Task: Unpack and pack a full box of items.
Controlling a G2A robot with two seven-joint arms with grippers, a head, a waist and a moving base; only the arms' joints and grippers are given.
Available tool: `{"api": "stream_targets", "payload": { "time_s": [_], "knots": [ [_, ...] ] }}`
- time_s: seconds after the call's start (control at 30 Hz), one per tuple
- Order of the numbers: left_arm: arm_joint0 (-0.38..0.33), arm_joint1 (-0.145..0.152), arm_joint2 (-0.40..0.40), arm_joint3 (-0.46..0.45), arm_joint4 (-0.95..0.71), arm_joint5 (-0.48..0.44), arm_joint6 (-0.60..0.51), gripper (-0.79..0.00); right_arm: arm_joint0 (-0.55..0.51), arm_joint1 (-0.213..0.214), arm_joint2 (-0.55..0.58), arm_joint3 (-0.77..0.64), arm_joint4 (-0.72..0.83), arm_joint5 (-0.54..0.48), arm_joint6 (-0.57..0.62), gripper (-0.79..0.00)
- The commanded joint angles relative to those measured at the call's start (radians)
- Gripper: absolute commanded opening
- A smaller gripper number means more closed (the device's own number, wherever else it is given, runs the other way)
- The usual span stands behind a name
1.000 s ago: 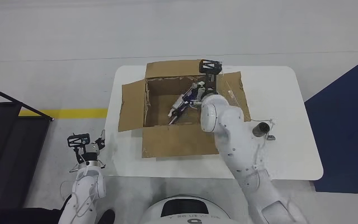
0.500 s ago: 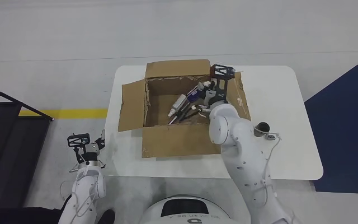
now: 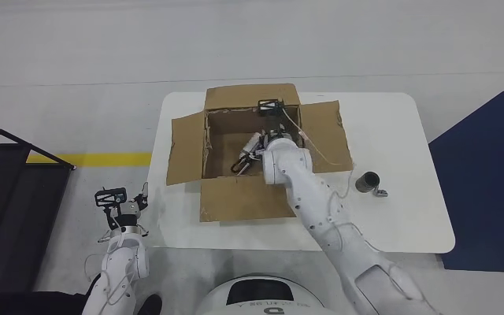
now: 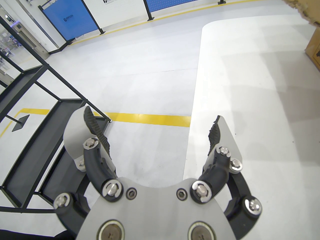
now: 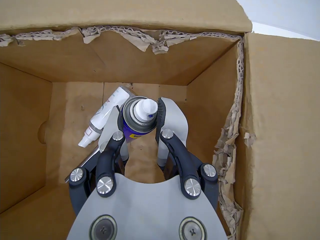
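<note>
An open cardboard box [image 3: 236, 201] stands on the white table [image 3: 394, 126], flaps spread. My right gripper [image 5: 138, 108] is down inside the box [image 5: 150, 58], shut on a blue spray can [image 5: 136, 128] with a white nozzle, held by its upper part. Beside the can a white tube [image 5: 107, 116] leans on the box floor, and a thin metal rod [image 5: 85, 161] pokes out below the fingers. My left gripper [image 4: 152, 116] hangs open and empty over the floor, off the table's left front corner, also seen from above [image 3: 118, 197].
A dark cylinder [image 3: 365, 182] with a small part [image 3: 380, 192] beside it sits on the table right of the box. A black metal rack [image 4: 37, 138] stands on the floor near my left gripper. The box's inner edges are torn and ragged [image 5: 227, 138].
My right arm swung out over the box's right flap, then back left and down into the box, holding the spray can. The left arm has stayed still.
</note>
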Motion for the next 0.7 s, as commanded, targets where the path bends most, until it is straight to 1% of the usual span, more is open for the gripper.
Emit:
{"api": "stream_targets", "payload": {
  "time_s": [0.0, 0.03, 0.07, 0.1, 0.13, 0.17, 0.33, 0.37, 0.43, 0.5, 0.67],
  "knots": [
    [0.0, 0.0, 0.0, 0.0, 0.0, 0.0, 0.0, 0.0, 0.017, -0.005, 0.0, 0.026, 0.025, -0.007, 0.023, -0.785],
    [0.0, 0.0, 0.0, 0.0, 0.0, 0.0, 0.0, 0.0, 0.027, -0.009, 0.002, 0.041, 0.041, -0.009, 0.033, -0.693],
    [0.0, 0.0, 0.0, 0.0, 0.0, 0.0, 0.0, 0.0, 0.036, -0.012, 0.003, 0.054, 0.062, -0.013, 0.042, -0.483],
    [0.0, 0.0, 0.0, 0.0, 0.0, 0.0, 0.0, 0.0, 0.045, -0.015, 0.005, 0.068, 0.077, -0.017, 0.045, -0.397],
    [0.0, 0.0, 0.0, 0.0, 0.0, 0.0, 0.0, 0.0, 0.053, -0.017, 0.006, 0.082, 0.089, -0.017, 0.047, -0.132],
    [0.0, 0.0, 0.0, 0.0, 0.0, 0.0, 0.0, 0.0, 0.058, -0.021, 0.009, 0.089, 0.11, -0.016, 0.048, 0.0],
    [0.0, 0.0, 0.0, 0.0, 0.0, 0.0, 0.0, 0.0, 0.052, -0.026, 0.041, 0.082, 0.2, -0.024, 0.043, 0.0],
    [0.0, 0.0, 0.0, 0.0, 0.0, 0.0, 0.0, 0.0, 0.049, -0.026, 0.05, 0.076, 0.214, -0.023, 0.061, 0.0],
    [0.0, 0.0, 0.0, 0.0, 0.0, 0.0, 0.0, 0.0, 0.054, -0.025, 0.065, 0.079, 0.229, -0.012, 0.135, 0.0],
    [0.0, 0.0, 0.0, 0.0, 0.0, 0.0, 0.0, 0.0, 0.069, -0.026, 0.067, 0.084, 0.217, 0.006, 0.195, 0.0],
    [0.0, 0.0, 0.0, 0.0, 0.0, 0.0, 0.0, 0.0, 0.113, -0.03, 0.044, 0.164, 0.146, 0.035, 0.267, 0.0]
  ]
}}
